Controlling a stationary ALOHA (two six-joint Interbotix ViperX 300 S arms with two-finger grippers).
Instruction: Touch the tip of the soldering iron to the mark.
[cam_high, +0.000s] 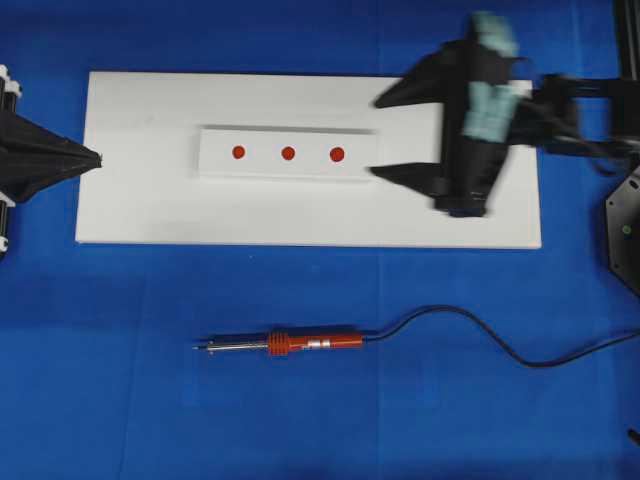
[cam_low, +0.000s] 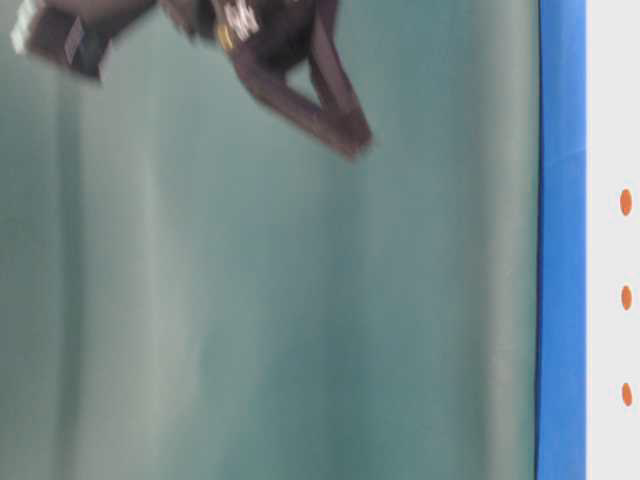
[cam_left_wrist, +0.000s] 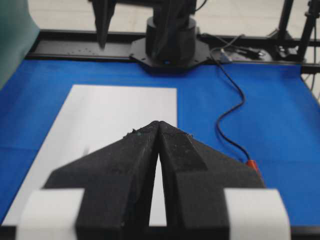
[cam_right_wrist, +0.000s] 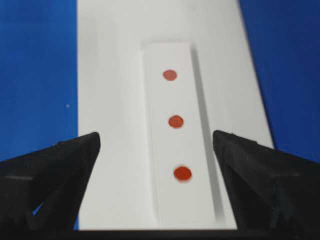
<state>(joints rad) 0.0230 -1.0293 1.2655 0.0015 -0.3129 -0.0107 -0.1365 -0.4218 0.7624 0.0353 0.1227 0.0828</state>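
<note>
The soldering iron (cam_high: 300, 343) lies flat on the blue worktop (cam_high: 100, 380) in front of the white board (cam_high: 140, 200), ungripped, tip pointing left, black cord (cam_high: 470, 330) trailing right; my right tool (cam_high: 395, 135), jaws wide apart and empty, hovers over the board's right end, well apart from it. Risk as I judge it: a grab on the thin shaft rather than the ribbed handle could let it roll or swing, and cord drag could pull the tip off line. The raised strip (cam_high: 215, 160) carries three red marks (cam_high: 288, 153) close together, so a wrong touch is easy; my left tool (cam_high: 98, 158), jaws together, rests at the board's left edge, clear of the path.

Matt blue cloth (cam_high: 300, 420) under a smooth white board (cam_high: 150, 200); shiny metal shaft (cam_high: 235, 346).
</note>
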